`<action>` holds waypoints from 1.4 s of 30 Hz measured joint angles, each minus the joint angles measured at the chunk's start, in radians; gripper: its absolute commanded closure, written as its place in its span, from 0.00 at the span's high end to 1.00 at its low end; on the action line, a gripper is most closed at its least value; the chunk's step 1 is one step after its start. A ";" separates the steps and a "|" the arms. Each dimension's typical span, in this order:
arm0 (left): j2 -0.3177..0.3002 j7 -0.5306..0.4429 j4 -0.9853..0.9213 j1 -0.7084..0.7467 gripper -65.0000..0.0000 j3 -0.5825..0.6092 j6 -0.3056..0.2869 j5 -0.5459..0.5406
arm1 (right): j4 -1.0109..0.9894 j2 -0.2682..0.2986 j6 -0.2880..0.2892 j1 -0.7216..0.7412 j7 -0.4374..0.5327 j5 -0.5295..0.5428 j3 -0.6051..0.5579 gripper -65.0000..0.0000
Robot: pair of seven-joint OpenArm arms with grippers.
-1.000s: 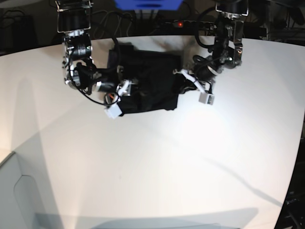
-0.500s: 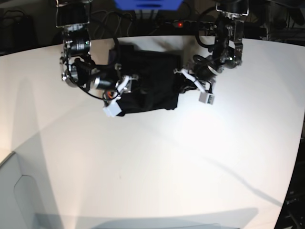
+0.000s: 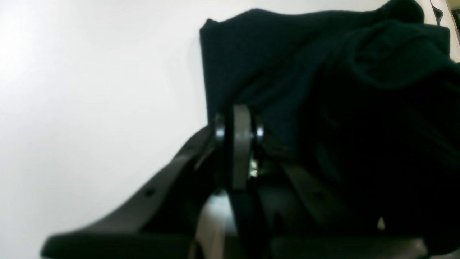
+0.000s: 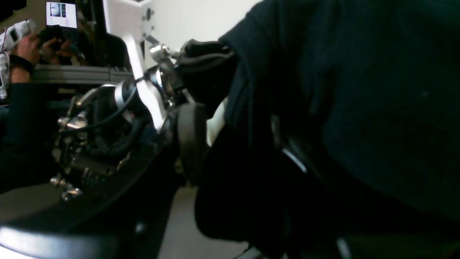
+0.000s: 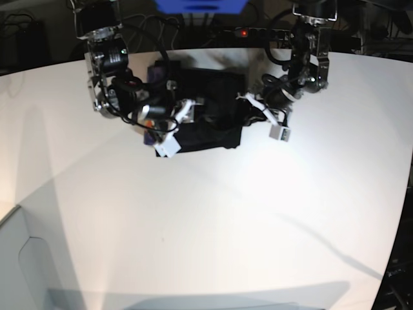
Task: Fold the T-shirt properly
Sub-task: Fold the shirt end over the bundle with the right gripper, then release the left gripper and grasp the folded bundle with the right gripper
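The black T-shirt lies partly folded at the back of the white table. My right gripper is over the shirt's left part, its jaws partly open. In the right wrist view the black cloth shows between and behind this gripper's parted fingers. My left gripper is at the shirt's right edge. In the left wrist view its jaws stand closed at the edge of the cloth. The collar print is hidden.
A blue object and cables sit behind the table's far edge. A white box stands at the front left. A person's hand with a device and a screen show beyond the table.
My right gripper has moved right, and the shirt looks much the same. My left gripper has stayed at the right edge.
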 measured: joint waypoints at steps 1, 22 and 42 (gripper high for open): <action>0.000 0.000 0.000 0.000 0.05 0.000 0.000 0.000 | 0.000 0.000 0.000 0.003 -0.002 0.000 -0.005 0.37; 0.000 0.006 0.000 -0.003 0.05 0.000 0.000 0.000 | 0.011 0.002 -0.008 0.061 -0.001 0.004 -0.008 0.44; 0.083 0.088 0.331 0.129 0.05 -0.460 0.057 -0.117 | 0.106 0.123 -0.010 0.066 -0.001 0.011 -0.010 0.36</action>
